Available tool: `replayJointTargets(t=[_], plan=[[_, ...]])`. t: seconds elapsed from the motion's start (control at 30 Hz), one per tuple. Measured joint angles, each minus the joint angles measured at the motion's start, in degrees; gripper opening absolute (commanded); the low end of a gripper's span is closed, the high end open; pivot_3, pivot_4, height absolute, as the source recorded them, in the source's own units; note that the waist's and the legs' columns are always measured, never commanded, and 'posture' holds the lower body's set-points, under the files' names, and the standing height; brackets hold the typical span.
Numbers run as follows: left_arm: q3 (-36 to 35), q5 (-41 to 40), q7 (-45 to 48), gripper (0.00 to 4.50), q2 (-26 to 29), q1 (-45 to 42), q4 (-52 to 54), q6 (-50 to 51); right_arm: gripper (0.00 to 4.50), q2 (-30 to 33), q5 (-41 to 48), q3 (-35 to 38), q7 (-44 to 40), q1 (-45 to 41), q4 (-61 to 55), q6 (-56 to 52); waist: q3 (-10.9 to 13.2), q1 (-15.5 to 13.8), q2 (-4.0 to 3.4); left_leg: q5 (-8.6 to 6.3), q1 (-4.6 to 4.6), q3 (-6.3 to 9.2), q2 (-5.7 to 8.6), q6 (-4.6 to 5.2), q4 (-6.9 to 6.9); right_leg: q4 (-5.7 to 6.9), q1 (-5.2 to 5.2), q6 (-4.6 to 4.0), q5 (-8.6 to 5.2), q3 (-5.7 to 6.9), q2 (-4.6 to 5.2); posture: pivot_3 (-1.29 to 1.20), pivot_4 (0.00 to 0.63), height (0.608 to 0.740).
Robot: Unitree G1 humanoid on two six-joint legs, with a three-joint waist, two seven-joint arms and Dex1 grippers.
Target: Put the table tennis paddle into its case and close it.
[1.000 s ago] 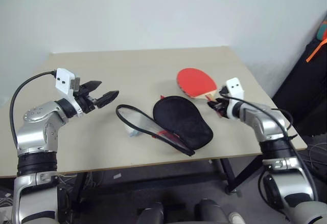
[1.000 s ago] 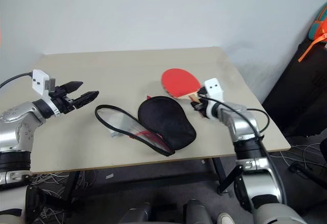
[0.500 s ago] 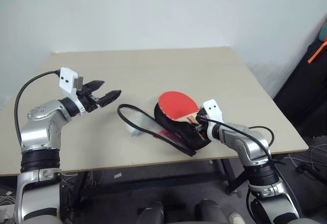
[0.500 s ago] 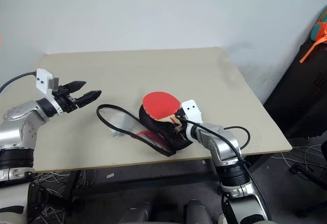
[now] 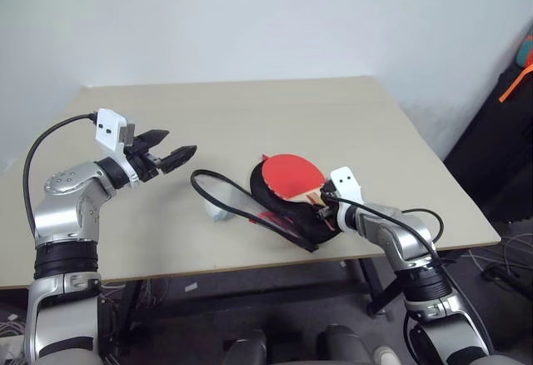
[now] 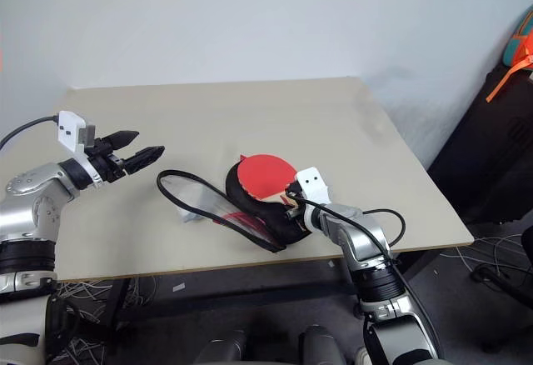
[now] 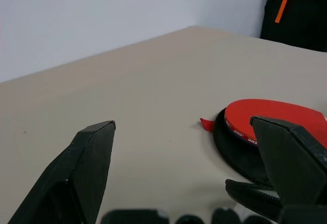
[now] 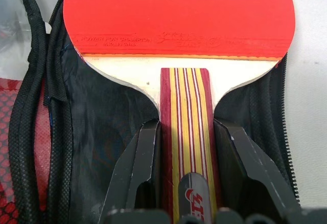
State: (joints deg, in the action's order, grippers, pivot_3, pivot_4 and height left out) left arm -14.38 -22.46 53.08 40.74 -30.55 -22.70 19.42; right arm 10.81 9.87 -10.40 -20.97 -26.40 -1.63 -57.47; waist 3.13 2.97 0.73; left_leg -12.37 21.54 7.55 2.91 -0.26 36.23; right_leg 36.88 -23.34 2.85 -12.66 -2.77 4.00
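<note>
The table tennis paddle is judged light and rigid: a flat wooden blade with tacky red rubber that should drag, not slide, on the black lining, and a smooth striped handle that is the natural place to hold it. It is held exactly there; the right gripper has its two black fingers pressed against the two sides of the handle, as the right wrist view shows. The case is judged soft and limp, its unzipped flap sprawled toward 9 o'clock of the black half, so it is likely to shift or fold unless pinned, and its zip edge is the part to be taken for closing.

The paddle lies over the open black half of the case, near the front edge of the table, its red face up and its head toward 11 o'clock, the handle toward 4 o'clock. Whether the blade rests fully on the lining cannot be told.

The left gripper hovers above the table at 9 o'clock of the case, well apart from it, its fingers spread wide and holding nothing.

Compared with a second ago, the paddle has been carried from the tabletop at 1 o'clock of the case onto the case; half a second ago it was already there, and it now sits slightly lower. The left gripper has not moved
</note>
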Motion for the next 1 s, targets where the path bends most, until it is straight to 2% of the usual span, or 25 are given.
replayJointTargets(t=[0.53,1.0], plan=[[0.0,0.8,0.1,4.50,0.0,-0.7,-1.7,-1.0,1.12,0.3,-1.0,-5.2,-1.2,0.0,-3.2,1.0,0.0,-0.1,0.00,0.00,0.04,0.00,0.00,0.00,0.01,-0.02,-0.01,0.00,0.00,0.01,0.01,0.00,0.000,0.739],[0.0,1.2,0.4,4.50,0.0,-0.7,-1.8,-1.1,1.12,2.1,-1.6,-5.3,-0.9,0.0,-2.5,1.8,0.0,0.0,0.00,0.00,0.04,0.00,0.00,0.00,0.00,-0.02,-0.02,0.00,0.00,0.01,0.00,0.00,0.000,0.739]])
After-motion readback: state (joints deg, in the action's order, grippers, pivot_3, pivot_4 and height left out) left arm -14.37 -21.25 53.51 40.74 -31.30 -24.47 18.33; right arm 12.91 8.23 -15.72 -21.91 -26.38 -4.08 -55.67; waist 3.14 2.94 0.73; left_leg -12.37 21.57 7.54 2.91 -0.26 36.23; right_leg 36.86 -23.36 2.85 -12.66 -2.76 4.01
